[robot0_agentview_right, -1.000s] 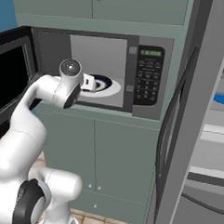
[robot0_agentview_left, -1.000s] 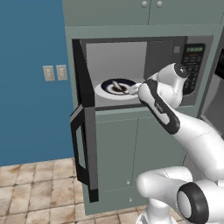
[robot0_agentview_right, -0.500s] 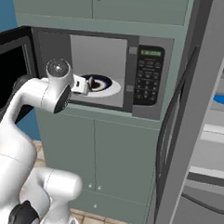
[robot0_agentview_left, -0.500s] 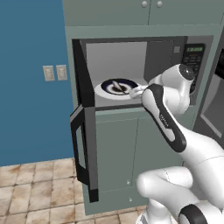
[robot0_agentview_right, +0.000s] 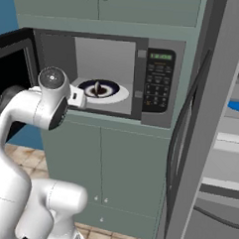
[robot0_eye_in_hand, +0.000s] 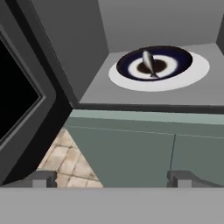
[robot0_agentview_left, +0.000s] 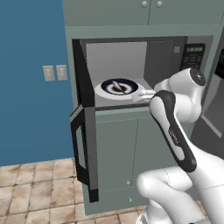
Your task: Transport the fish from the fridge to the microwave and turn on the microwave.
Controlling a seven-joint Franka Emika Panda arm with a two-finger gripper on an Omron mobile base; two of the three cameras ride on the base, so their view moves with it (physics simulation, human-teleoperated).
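The microwave [robot0_agentview_left: 131,70] [robot0_agentview_right: 118,77] stands open, its dark-windowed door [robot0_agentview_left: 85,131] swung out to the left. On its white turntable plate [robot0_eye_in_hand: 192,74] sits a dark blue dish with the fish [robot0_eye_in_hand: 148,63] [robot0_agentview_left: 118,85] [robot0_agentview_right: 97,87] in it, a small grey-silver shape. My gripper [robot0_eye_in_hand: 113,179] [robot0_agentview_left: 139,95] [robot0_agentview_right: 79,97] hovers just outside the cavity's front edge, level with the plate. It is open, with nothing between its fingers. The fridge [robot0_agentview_right: 224,147] stands to the right with its thick door [robot0_agentview_right: 187,140] ajar.
The black keypad with a green display [robot0_agentview_right: 158,84] [robot0_agentview_left: 192,54] is right of the cavity. Closed grey-green cabinets [robot0_agentview_right: 119,171] sit below the microwave, more above. A blue thing [robot0_agentview_right: 238,105] lies on a fridge shelf. Tiled floor [robot0_agentview_left: 35,188] and a blue wall lie to the left.
My hand has drawn back a little from the turntable plate, and the arm's elbow has swung sideways. The fish stays in the dish. The jaws have stayed open.
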